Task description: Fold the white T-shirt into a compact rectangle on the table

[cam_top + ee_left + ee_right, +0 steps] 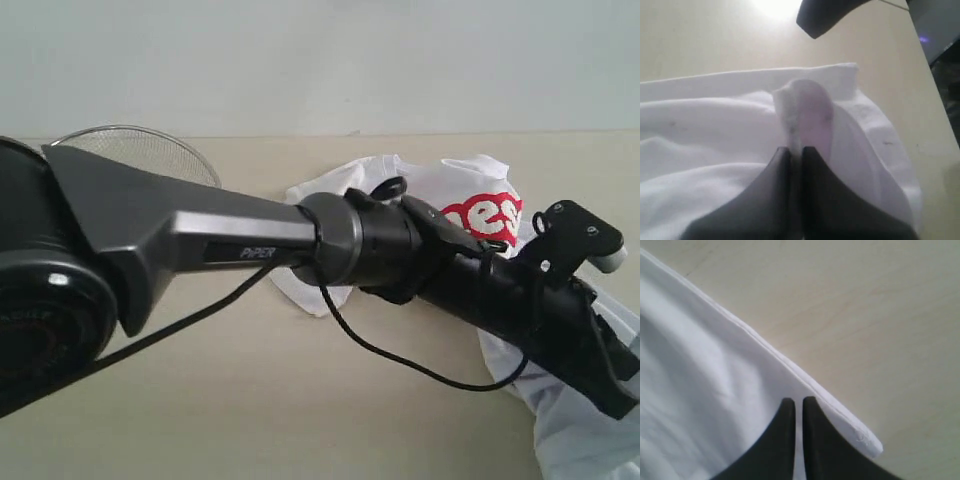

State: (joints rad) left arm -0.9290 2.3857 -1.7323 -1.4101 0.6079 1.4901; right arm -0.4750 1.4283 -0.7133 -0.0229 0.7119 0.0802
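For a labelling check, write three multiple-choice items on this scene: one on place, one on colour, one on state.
1. In the exterior view, the wire-mesh basket stands: A) far left on the table B) on the shirt C) in a gripper.
2. The lettering on the white T-shirt is: A) blue B) red C) green.
3. The left gripper is: A) wide open B) out of view C) shut on a pinch of the shirt.
1 A, its rim shows at the far left; 2 B, red block letters show; 3 C, cloth rises from between closed jaws.
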